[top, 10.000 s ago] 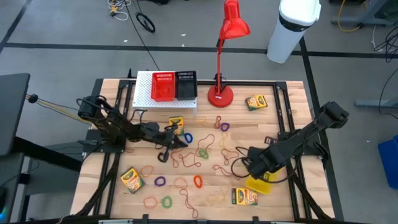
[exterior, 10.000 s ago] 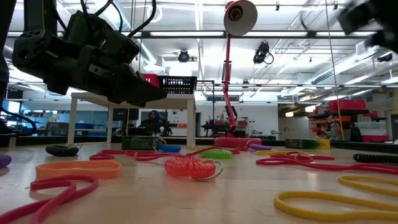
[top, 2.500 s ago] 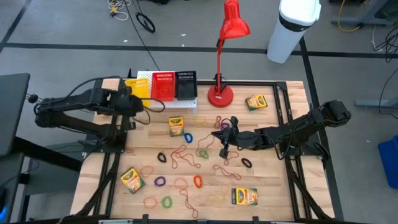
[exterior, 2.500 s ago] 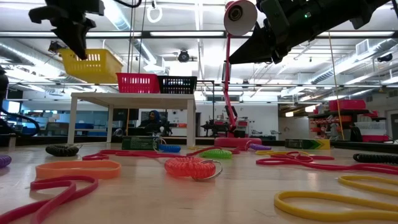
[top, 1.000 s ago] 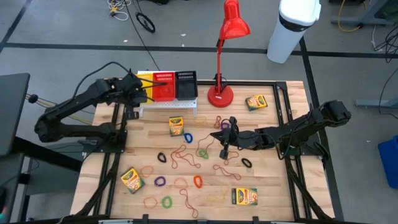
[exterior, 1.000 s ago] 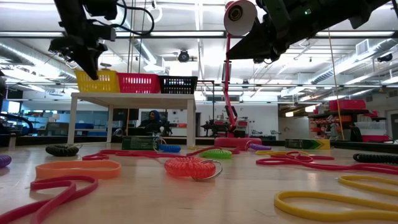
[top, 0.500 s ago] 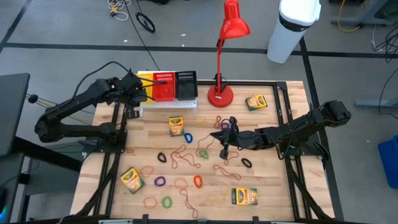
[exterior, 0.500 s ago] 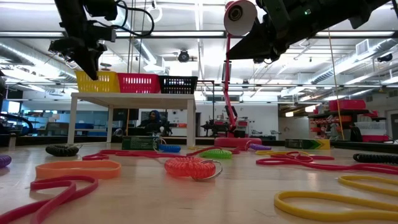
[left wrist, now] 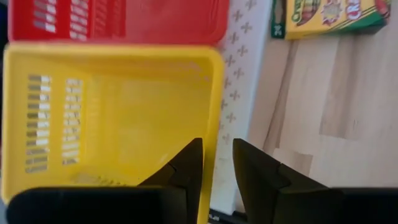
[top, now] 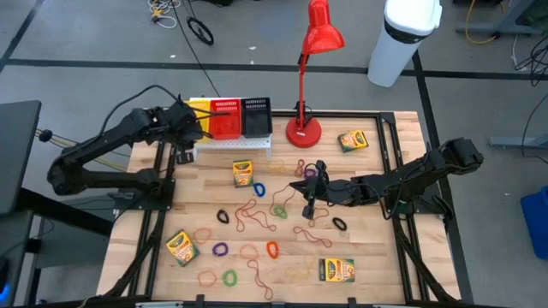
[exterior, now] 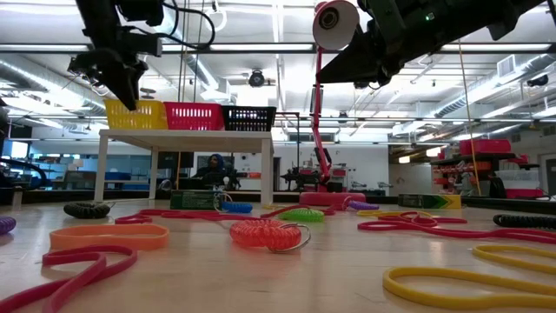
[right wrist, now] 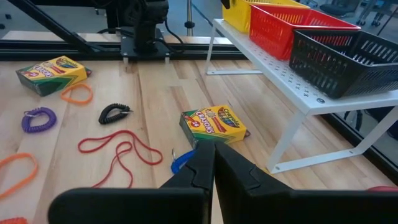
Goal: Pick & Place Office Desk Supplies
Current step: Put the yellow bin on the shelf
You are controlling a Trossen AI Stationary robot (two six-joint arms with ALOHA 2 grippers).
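The desk (top: pixel 377 257) carries the scattered supplies: crayon boxes (top: pixel 243 172) and thin rubber-band loops (top: pixel 257 212) spread across its middle and front. At the back left stands the white perforated rack (top: pixel 229 145), bearing a yellow basket (left wrist: pixel 112 118), a red basket (top: pixel 225 117) and a black basket (top: pixel 256 116) in a row. The red desk lamp (top: pixel 308 77) stands just beside the rack.

The left gripper (left wrist: pixel 214 165) is at the yellow basket. Its jaws straddle the basket's near rim wall and stand slightly parted, so the grip appears to be loosening; the basket sits on the rack, touching the red basket.

Procedure for the release, as a judgement:
1. Open the jaws fully before any retreat, so neither finger drags the rim.
2. Lift straight up, clear of the wall, then withdraw.
3. Confirm that the basket lies flat and fully on the rack.

The right gripper (right wrist: pixel 211 163) waits above the middle of the desk, jaws closed and empty, facing a crayon box and a blue loop (right wrist: pixel 179 160).
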